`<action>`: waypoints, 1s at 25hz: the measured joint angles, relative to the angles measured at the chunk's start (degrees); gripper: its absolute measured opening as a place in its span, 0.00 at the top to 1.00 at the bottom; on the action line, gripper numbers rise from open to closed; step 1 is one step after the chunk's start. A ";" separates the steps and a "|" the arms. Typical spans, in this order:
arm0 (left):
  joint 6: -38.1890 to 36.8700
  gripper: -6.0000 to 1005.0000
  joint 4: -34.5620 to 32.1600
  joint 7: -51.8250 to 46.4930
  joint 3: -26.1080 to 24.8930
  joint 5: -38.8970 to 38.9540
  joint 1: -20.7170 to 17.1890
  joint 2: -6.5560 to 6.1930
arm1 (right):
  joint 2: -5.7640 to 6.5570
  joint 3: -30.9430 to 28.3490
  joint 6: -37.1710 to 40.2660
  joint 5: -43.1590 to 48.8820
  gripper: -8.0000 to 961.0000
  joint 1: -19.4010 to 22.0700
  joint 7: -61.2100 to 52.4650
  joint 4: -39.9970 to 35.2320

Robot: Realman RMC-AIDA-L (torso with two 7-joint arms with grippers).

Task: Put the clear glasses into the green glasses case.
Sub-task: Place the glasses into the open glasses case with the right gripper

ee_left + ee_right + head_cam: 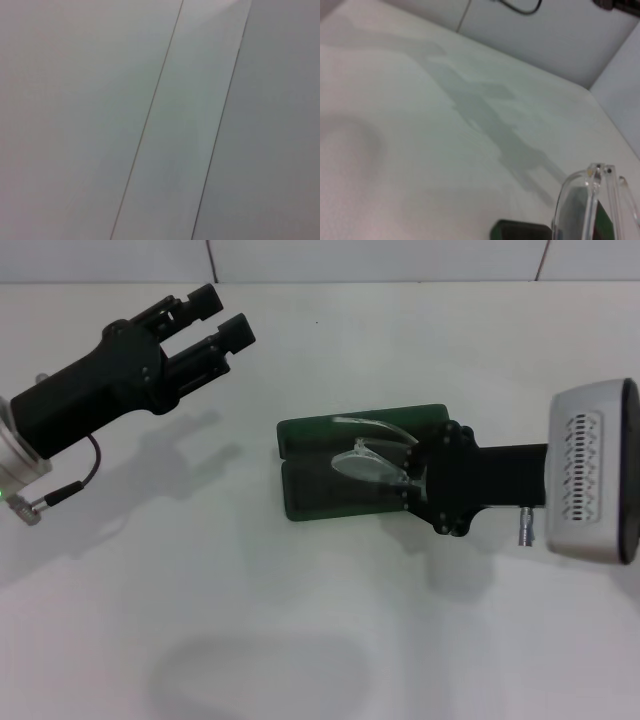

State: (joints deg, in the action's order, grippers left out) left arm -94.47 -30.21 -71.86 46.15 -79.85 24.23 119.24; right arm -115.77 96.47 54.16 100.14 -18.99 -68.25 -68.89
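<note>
The green glasses case (320, 495) lies open in the middle of the white table, both dark halves facing up. The clear glasses (365, 458) hang over its right part, their arms reaching toward the far half. My right gripper (412, 478) comes in from the right and is shut on the glasses at the case's right end. In the right wrist view the glasses (592, 195) show close up above a corner of the case (520, 232). My left gripper (218, 322) is raised at the far left, open and holding nothing, well away from the case.
The white table (300, 640) ends at a pale wall (380, 258) at the back. The white camera housing (595, 470) on my right wrist sits at the right edge. A cable (80, 480) hangs from my left arm. The left wrist view shows only wall panels (190, 125).
</note>
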 joint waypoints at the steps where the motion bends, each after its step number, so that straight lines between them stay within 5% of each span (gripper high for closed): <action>1: 0.23 0.31 0.01 0.03 0.00 -0.01 0.06 -0.07 | -0.01 0.70 -1.41 0.33 0.87 0.04 -0.04 -0.06; 12: 3.51 0.31 0.15 -0.28 0.25 -1.64 2.38 -0.28 | -0.13 10.83 -16.54 4.24 0.87 -0.42 -1.23 0.52; 25: 4.37 0.31 -0.04 -0.16 -0.09 -2.34 3.29 -0.75 | -0.24 16.08 -23.65 7.11 0.87 -1.19 -3.29 0.04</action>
State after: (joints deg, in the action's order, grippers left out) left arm -90.11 -30.25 -72.02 46.06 -82.19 27.52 118.49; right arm -116.00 112.55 30.51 107.25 -20.18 -71.55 -68.84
